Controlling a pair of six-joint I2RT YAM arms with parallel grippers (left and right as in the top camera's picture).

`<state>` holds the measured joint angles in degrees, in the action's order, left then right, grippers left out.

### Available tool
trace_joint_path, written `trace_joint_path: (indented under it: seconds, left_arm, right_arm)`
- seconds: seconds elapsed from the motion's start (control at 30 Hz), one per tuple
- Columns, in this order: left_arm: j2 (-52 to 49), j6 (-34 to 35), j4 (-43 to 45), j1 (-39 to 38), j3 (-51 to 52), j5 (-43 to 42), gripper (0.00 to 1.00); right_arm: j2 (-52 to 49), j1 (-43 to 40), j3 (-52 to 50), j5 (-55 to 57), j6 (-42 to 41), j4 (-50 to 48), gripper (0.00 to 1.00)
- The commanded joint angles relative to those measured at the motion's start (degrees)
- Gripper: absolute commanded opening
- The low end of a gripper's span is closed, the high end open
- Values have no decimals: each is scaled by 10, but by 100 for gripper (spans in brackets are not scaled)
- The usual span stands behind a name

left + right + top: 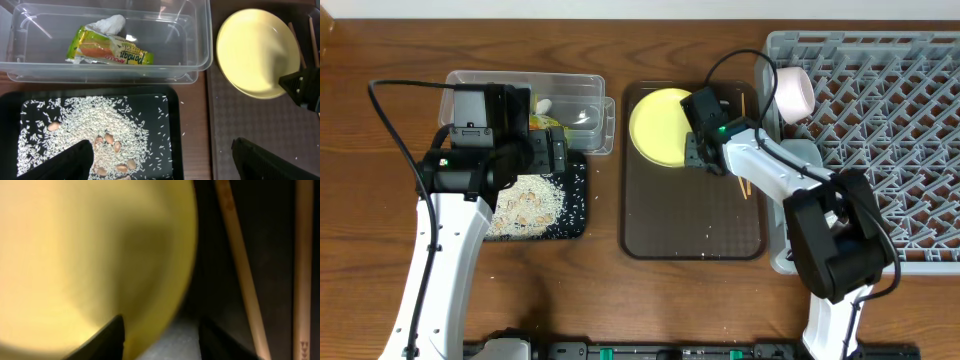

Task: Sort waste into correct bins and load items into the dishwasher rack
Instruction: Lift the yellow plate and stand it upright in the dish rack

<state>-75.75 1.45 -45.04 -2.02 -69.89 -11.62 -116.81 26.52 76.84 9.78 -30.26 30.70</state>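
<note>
Your right pincer [161,339], jaws apart, straddles the rim of the yellow plate [75,255], which spreads to its left, while the chopsticks [241,270] lie just to its right.

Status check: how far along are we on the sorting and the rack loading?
Done: the wrapper lies in the clear tub, rice in the black tray, and the cup is in the rack. In hand: the right gripper straddles the rim of the yellow plate, not visibly clamped. To load: plate and chopsticks, both on the brown tray. The left gripper hangs open, empty.
</note>
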Motion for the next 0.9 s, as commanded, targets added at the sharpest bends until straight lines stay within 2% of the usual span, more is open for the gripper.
trace_joint_path:
  seconds: [0.0, 0.07, 0.17, 0.33, 0.5, 0.73, 0.87]
  left_arm:
    - [-1, -3, -2, 2, -13, 4, 91]
    - [-1, -3, -2, 2, -13, 4, 91]
    - [-1, -3, -2, 2, -13, 3, 91]
    - [-1, -3, -2, 2, -13, 4, 91]
    - [-1, -3, -2, 2, -13, 4, 91]
    - [-1, -3, -2, 2, -13, 4, 91]
    - [-1, -3, -2, 2, -13, 4, 91]
  right_arm:
    - [-11, -6, -3, 10, -3, 14, 28]
    - [-10, -9, -2, 9, -3, 25, 19]
    - [-9, -13, 0, 5, -3, 40, 1]
    - [28, -20, 16, 3, 40, 52, 1]
    - [123, -32, 60, 24, 113, 56, 1]
    - [284, -83, 78, 231, 205, 53, 1]
    - [339, -132, 78, 364, 243, 53, 1]
